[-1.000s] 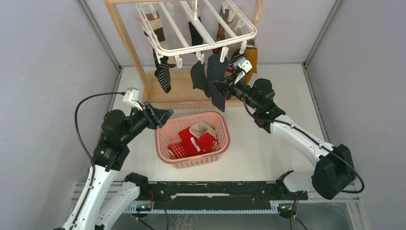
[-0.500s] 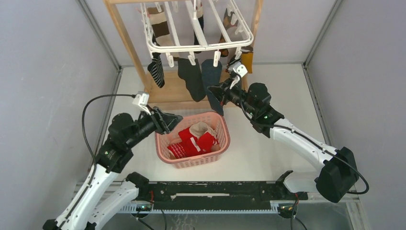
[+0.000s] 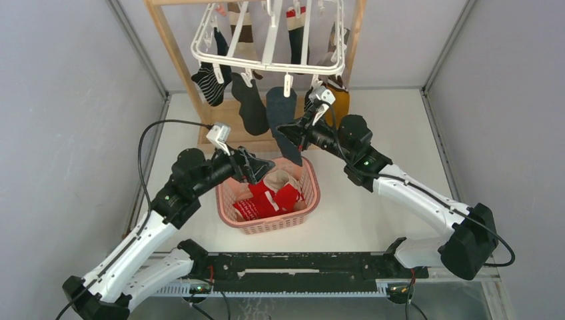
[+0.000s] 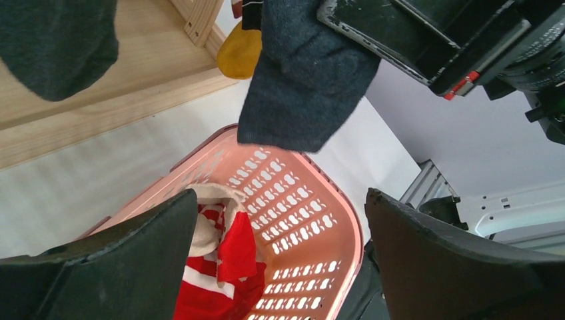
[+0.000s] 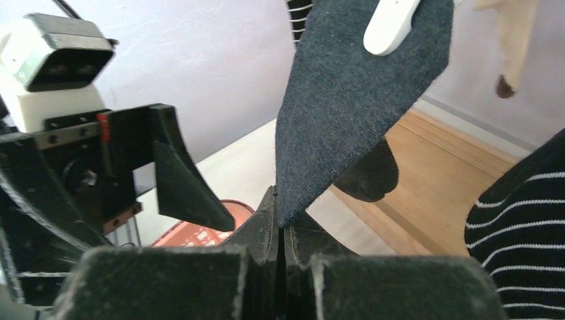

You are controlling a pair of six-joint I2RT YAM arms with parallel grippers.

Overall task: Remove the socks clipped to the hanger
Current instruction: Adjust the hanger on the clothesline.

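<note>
Compared with a second ago, the left tool (image 3: 258,168) is moved in from the left side to above the far-left rim of the pink basket (image 3: 308,200), and its jaws are now spread wide with nothing between them. The hanger (image 3: 266,65) is swung round, so its front bar is seen almost square-on now. The right tool (image 3: 288,131) is brought a bit left, and it is clamped tight on the side edge of the dark blue sock (image 3: 282,115). In the right wrist view that sock (image 5: 353,100) is pinched between the closed fingers of the right tool (image 5: 280,223), while its top is kept clipped by a white clip (image 5: 393,23), so it is stretched between the two. From the left wrist camera, the same sock (image 4: 300,80) is seen hanging just over the far edge of the basket (image 4: 300,200), framed by the open left tool (image 4: 280,200). More pairs are left clipped to the frame: a striped sock (image 3: 208,83) at the left, a charcoal sock (image 3: 250,110) just beside the blue one, and a mustard sock (image 3: 338,100) at the right. Red socks (image 3: 266,200) are piled in the basket, which is set on the tabletop (image 3: 373,133) in front of the wooden stand (image 3: 174,60).
</note>
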